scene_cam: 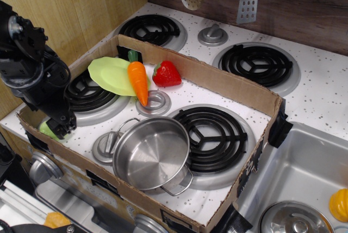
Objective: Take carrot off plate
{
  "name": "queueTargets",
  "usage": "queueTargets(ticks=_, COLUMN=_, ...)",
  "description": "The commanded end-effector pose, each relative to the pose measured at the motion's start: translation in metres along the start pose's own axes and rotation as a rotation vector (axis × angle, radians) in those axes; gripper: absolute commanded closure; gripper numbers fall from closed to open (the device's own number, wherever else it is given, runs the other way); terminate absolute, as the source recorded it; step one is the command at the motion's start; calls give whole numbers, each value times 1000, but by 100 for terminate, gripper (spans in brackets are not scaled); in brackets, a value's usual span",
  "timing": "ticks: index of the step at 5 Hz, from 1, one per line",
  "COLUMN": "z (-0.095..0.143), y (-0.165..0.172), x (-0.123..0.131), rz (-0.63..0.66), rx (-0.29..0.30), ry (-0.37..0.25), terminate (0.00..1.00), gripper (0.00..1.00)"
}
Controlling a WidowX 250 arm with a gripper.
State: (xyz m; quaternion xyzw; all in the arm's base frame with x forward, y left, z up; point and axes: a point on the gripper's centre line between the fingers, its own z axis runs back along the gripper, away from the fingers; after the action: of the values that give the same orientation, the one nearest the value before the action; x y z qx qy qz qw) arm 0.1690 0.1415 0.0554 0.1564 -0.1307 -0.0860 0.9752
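Observation:
The bright orange carrot [138, 79] with a dark green stem lies with its upper part on the right edge of the pale lime-green plate [109, 74]. Its tip points toward me over a silver knob disc [155, 102]. The plate leans on the front-left burner against the cardboard wall. My gripper [61, 126] hangs at the left edge, well to the left of and below the plate, right beside a small green lettuce-like toy [47, 130]. Its fingers are dark and I cannot tell how the jaws stand.
A red strawberry-like toy [167, 74] lies right of the carrot. A steel pot [150, 153] stands at the front. A low cardboard wall [217, 76] rings the stove top. A sink [304, 173] at right holds a yellow-orange toy [339, 204].

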Motion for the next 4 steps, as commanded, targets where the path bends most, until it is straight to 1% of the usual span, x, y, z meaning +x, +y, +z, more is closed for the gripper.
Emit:
queueTargets(ticks=1, z=0, y=0, x=0, rz=0, rx=0, ry=0, terminate=0, gripper=0)
queueTargets(ticks=2, z=10, y=1, x=15, rz=19, rx=107, ry=9, terminate=0, gripper=0)
queueTargets(ticks=3, z=19, y=3, x=36, rz=41, rx=146, ry=28, terminate=0, gripper=0)
queueTargets(ticks=4, z=16, y=6, x=54, rz=128, rx=266, ry=16, terminate=0, gripper=0)
